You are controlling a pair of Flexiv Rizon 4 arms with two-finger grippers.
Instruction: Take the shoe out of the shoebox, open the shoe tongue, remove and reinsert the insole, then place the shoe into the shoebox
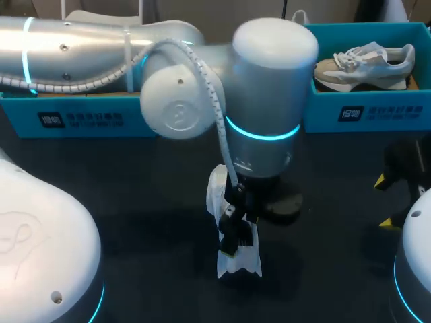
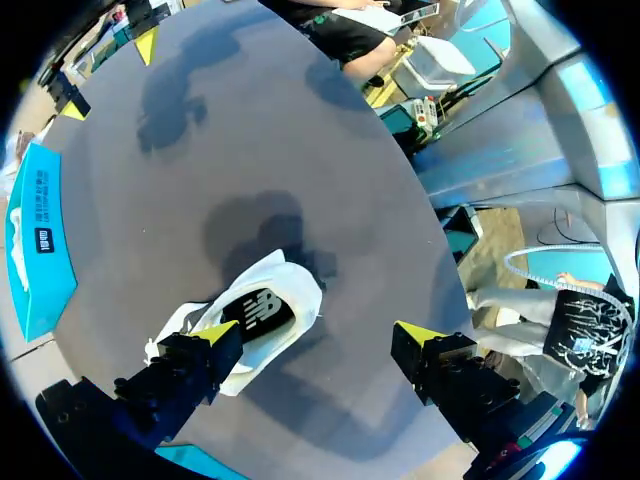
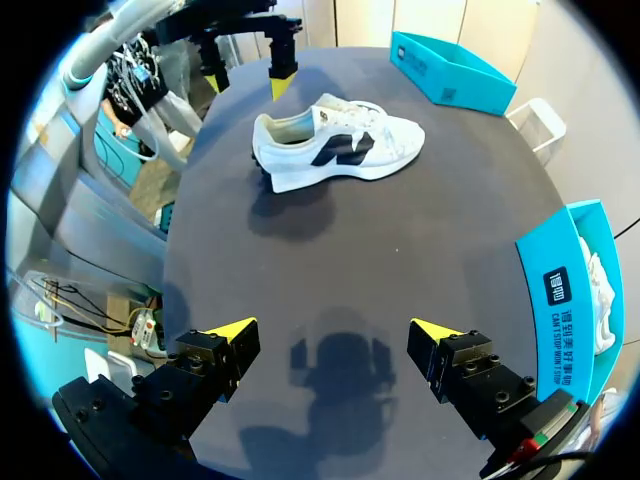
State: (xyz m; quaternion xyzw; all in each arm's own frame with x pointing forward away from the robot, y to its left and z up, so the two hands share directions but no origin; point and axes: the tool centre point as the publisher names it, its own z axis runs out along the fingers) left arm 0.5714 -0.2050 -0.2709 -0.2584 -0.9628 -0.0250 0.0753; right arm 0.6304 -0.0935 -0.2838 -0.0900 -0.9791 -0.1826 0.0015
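"White lace-up shoe with the black mark on its side [image 3: 335,150], where does it lie?"

"On its sole in the middle of the dark grey table [image 1: 135,202], out of any box, its length running near to far."

"And the arm over it?"

"My left arm comes in from the far left, crosses to the middle and bends straight down. The left gripper [image 2: 318,333] hangs above the shoe with its yellow-tipped fingers wide apart. One tip is over the heel opening, where a black insole shows; the other stands off to the side above bare table. Whether the first tip touches the shoe, I cannot tell."

"The other arm?"

"My right arm is low at the near right. The right gripper [image 3: 333,333] is over bare table, well apart from the shoe, and its fingers are spread too, with nothing between them."

"What is farther out?"

"A teal cardboard shoebox [image 1: 363,114] stands at the far right edge with a grey-and-beige shoe [image 1: 363,64] inside. A second teal box [image 1: 81,121] stands at the far left, partly behind the left arm."
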